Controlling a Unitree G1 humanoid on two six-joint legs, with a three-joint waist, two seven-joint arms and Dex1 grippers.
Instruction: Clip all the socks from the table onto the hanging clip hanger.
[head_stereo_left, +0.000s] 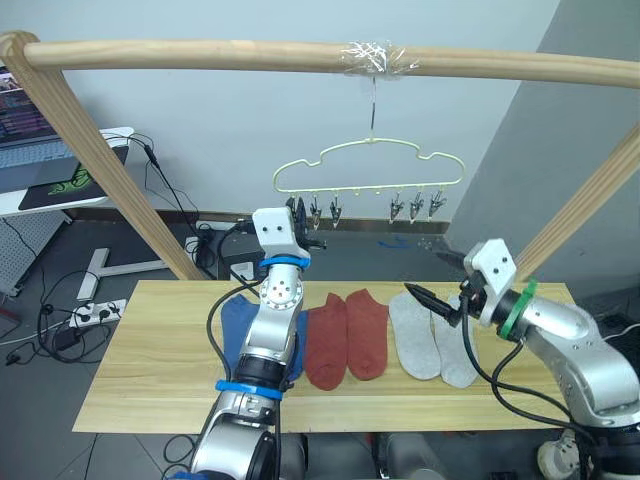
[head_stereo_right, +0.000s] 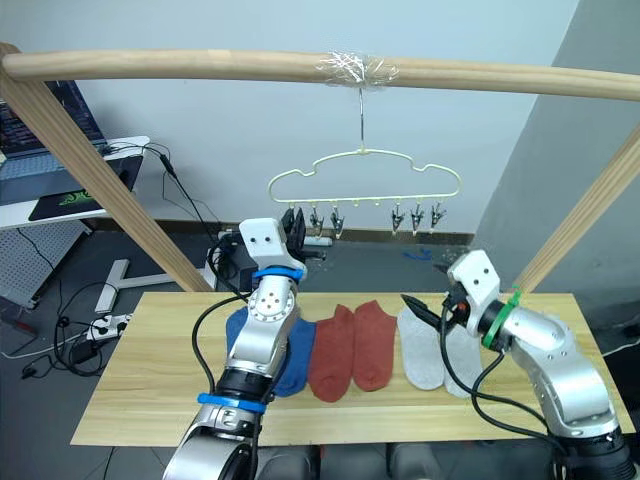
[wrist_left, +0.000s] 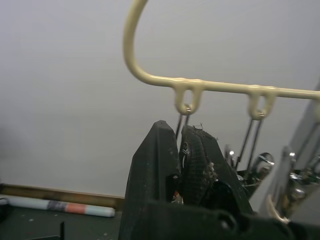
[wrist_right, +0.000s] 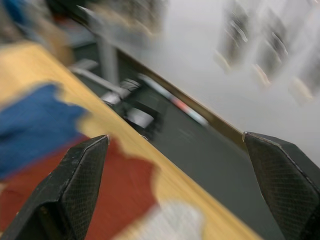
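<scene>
nearest, the light wooden worktop (head_stereo_left: 150, 385) carries 6 socks side by side: 2 blue socks (head_stereo_right: 296, 350) partly behind the left forearm, 2 rust red socks (head_stereo_left: 347, 336) in the middle, 2 light grey socks (head_stereo_left: 428, 343) at the right. none is clipped yet. the right gripper (head_stereo_left: 441, 298) moves fast, well above the grey pair, its jaws spread wide and empty. farther back, the left gripper (wrist_left: 181, 150) is raised to the clip hanger (head_stereo_left: 370, 165); its jaws are closed on the leftmost clip (wrist_left: 183, 120). the hanger hangs by its hook from the wooden pole (head_stereo_left: 200, 52). risk, as a judgement: pressure on that clip may swing the freely hanging hanger, spoiling alignment. no containers present.
</scene>
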